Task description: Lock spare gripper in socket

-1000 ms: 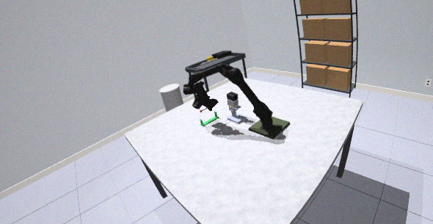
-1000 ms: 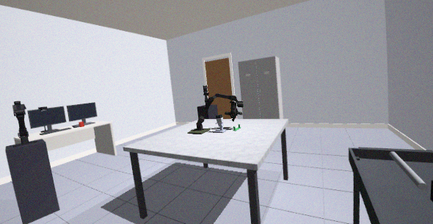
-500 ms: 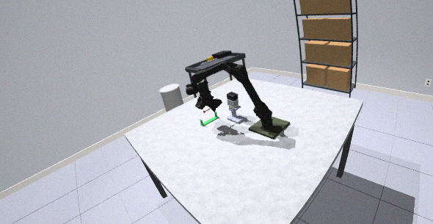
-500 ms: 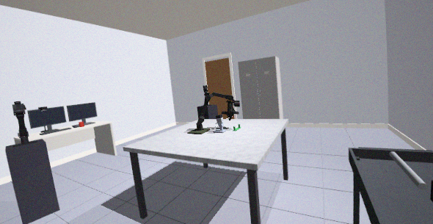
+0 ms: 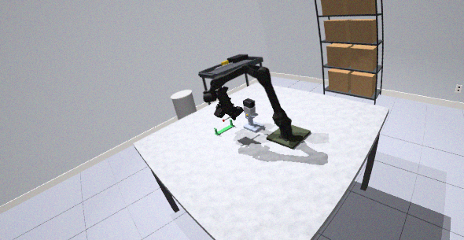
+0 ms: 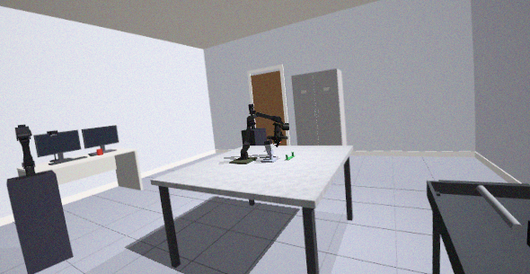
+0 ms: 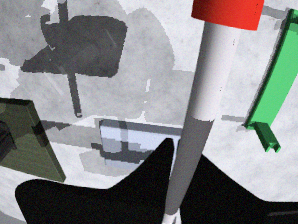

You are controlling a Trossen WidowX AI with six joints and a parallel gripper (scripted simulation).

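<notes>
My gripper (image 5: 233, 117) (image 7: 174, 145) is shut on the lock pin (image 7: 215, 75), a grey-white rod with a red head (image 5: 223, 120) (image 7: 227, 14). The pin is held clear of the table; its head points away from the mount in the top view, and its far end is hidden at the fingers. The light blue mount (image 5: 253, 127) (image 6: 269, 160) (image 7: 111, 136) stands close to my gripper. The spare gripper (image 5: 249, 108), grey with a black top, stands upright on the mount. How deep it sits is too small to tell. The socket's cross hole is not visible.
A green cradle (image 5: 225, 130) (image 6: 290, 156) (image 7: 277, 75) with two upright ends stands empty beside the mount. My arm's olive base plate (image 5: 278, 139) (image 7: 37, 142) is on the mount's other side. The arm's shadows fall across the white table (image 5: 220, 175).
</notes>
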